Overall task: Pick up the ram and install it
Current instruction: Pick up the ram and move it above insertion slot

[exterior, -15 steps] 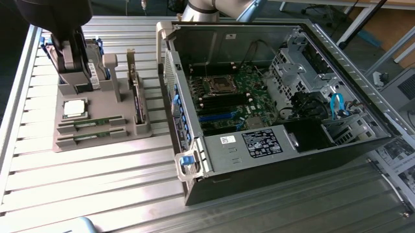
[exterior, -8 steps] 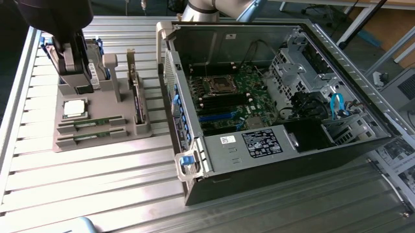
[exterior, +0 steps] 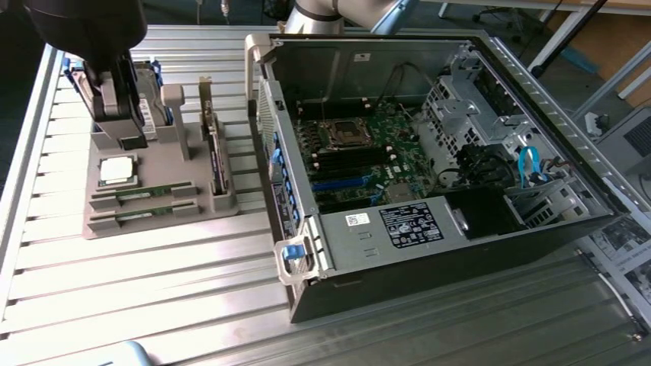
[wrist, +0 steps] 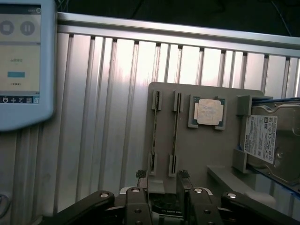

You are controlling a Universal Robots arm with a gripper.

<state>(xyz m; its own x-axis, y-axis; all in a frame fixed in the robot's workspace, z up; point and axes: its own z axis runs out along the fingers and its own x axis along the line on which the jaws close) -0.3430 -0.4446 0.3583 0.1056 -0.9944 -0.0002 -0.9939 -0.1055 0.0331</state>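
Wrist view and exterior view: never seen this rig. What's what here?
This is one robot arm with a two-fingered claw. The exterior view is from a camera off the arm, looking down on a ribbed metal table; the wrist view is from a camera on the arm's wrist, looking past the claw. On the table sits a grey tray holding two memory sticks in slots, a square silver processor chip, a hard drive and an upright expansion card. On the exterior view's right stands an open computer case with its mainboard exposed. A touchscreen panel sits apart from the tray. The claw is open, holds nothing and hangs over the tray.
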